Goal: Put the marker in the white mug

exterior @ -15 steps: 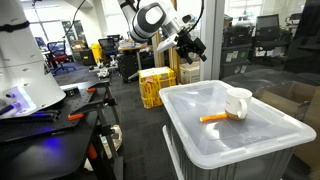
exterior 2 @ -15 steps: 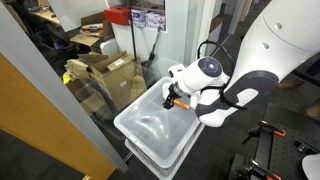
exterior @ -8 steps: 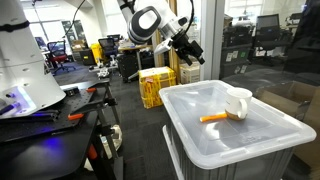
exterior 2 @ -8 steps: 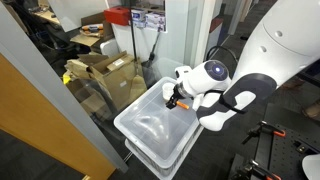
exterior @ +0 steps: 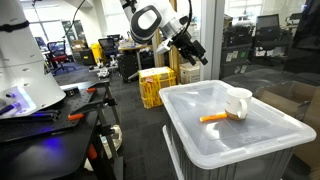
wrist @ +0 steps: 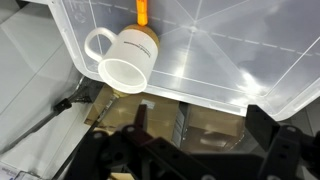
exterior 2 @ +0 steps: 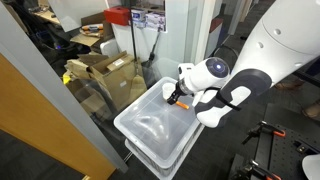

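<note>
The white mug (exterior: 238,102) stands on the flat top of the translucent grey bin (exterior: 205,145). The orange marker (exterior: 213,118) lies flat next to the mug, one end against it. In the wrist view the mug (wrist: 122,60) shows its open mouth near the bin's edge (wrist: 225,62), with the marker (wrist: 142,12) behind it at the top border. My gripper (exterior: 190,47) hangs high in the air, over the edge of the bin and well apart from both. Its fingers (wrist: 200,125) are open and empty. In an exterior view the mug shows beside the arm; the orange marker (exterior 2: 178,104) shows too.
Yellow crates (exterior: 155,85) stand on the floor beyond the bin. A dark workbench (exterior: 55,120) with tools is off to one side. A glass wall (exterior: 265,50) runs behind the bin. Cardboard boxes (exterior 2: 105,70) lie on the floor past it.
The arm has shifted slightly sideways above the bin's edge. The mug and the marker have not moved. The gripper stays open.
</note>
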{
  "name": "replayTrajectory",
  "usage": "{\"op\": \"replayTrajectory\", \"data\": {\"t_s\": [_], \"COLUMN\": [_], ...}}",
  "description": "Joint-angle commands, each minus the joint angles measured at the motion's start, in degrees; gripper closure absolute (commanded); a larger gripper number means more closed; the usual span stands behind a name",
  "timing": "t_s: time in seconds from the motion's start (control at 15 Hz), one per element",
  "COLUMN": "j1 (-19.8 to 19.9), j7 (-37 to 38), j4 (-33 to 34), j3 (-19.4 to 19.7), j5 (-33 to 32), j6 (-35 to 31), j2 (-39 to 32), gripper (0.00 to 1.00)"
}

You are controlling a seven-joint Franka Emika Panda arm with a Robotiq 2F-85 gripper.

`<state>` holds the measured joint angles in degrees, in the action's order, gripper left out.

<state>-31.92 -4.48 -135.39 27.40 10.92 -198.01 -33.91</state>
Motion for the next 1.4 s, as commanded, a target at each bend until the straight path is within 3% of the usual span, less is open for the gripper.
{"op": "replayTrajectory", "data": {"t_s": [0.0, 0.47, 0.87, 1.33], "j1": [2.87, 12.14, 21.91, 26.51], "j7": [-0.9, -0.6, 0.31, 1.17], "j4": [-0.23, 4.02, 5.45, 5.58], "j3": [-1.5, -6.26, -14.22, -17.29], "j5": [1.52, -0.76, -4.7, -5.2], "j6": [0.0, 0.0, 0.17, 0.19], "j2": [1.59, -0.31, -2.42, -5.46], "gripper": [0.0, 0.0, 0.0, 0.0]}}
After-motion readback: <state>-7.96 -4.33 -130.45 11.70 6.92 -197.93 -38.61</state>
